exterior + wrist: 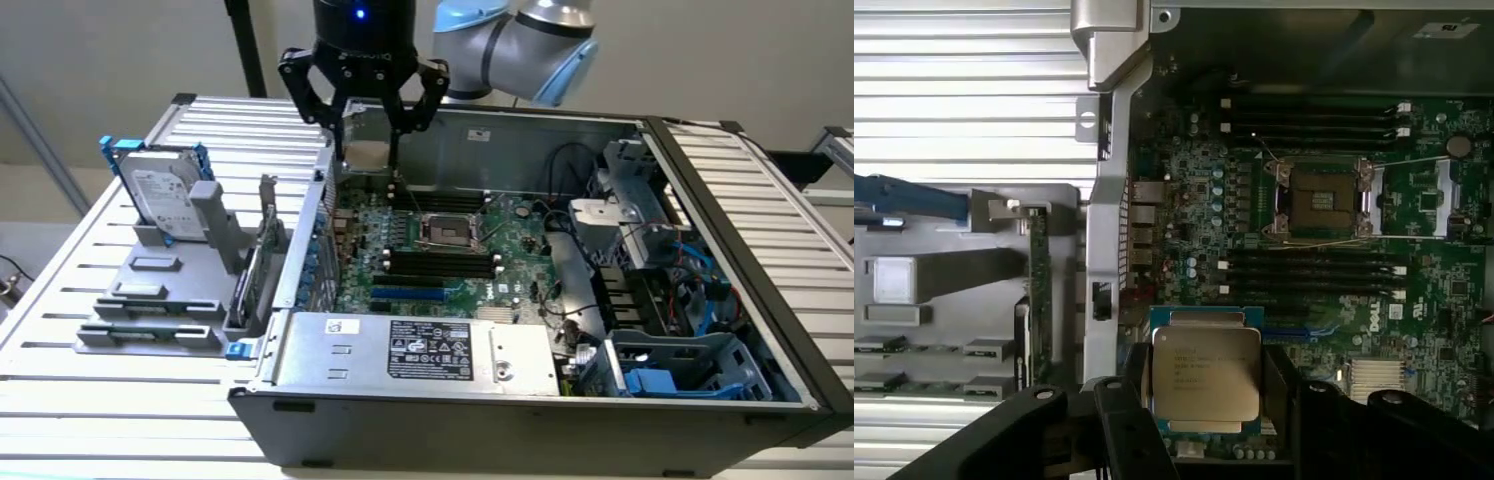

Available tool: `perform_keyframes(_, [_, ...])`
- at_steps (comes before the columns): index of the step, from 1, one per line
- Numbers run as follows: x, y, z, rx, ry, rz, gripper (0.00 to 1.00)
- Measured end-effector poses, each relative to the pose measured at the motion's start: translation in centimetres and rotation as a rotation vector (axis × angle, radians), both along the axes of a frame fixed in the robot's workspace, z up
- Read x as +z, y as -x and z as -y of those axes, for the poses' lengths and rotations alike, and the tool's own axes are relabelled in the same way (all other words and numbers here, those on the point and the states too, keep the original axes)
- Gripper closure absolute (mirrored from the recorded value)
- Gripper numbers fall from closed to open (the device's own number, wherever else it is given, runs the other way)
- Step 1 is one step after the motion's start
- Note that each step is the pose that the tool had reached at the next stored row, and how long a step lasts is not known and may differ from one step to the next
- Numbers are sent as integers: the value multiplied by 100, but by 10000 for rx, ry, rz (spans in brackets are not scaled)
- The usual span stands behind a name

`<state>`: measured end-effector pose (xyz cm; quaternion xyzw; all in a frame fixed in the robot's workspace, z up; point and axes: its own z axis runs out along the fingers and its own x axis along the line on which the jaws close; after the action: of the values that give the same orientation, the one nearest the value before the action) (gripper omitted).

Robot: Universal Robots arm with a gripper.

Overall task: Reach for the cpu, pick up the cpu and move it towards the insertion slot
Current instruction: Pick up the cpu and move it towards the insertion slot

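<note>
In the exterior view the gripper (370, 128) hangs above the back edge of the open computer case (747, 260), its black fingers closed on the cpu (368, 153), which is held in the air. The insertion slot (449, 231) lies below, nearer the middle of the green motherboard (521, 235), with nothing in it. The wrist view shows the cpu (1206, 374) face-on, silvery top with printed text, gripped between the fingers (1126, 420), and the insertion slot (1324, 200) apart from it, between memory slots (1314, 118). A hard drive (164, 196) stands upright on the grey holder (147, 325) outside the case.

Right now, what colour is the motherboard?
Green, the motherboard shows best in the wrist view.
</note>
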<state>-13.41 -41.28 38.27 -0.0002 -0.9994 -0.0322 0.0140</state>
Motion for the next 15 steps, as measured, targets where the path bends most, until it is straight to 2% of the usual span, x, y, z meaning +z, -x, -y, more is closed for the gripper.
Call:
perform_keyframes(5, [-21, -226, -13, 0, 0, 1, 46])
perform_keyframes(10, [-73, -452, -51, 0, 1, 0, 46])
perform_keyframes(13, [-105, -590, -82, 0, 0, 0, 46])
perform_keyframes(15, [-123, -679, -124, 0, 1, 1, 46])
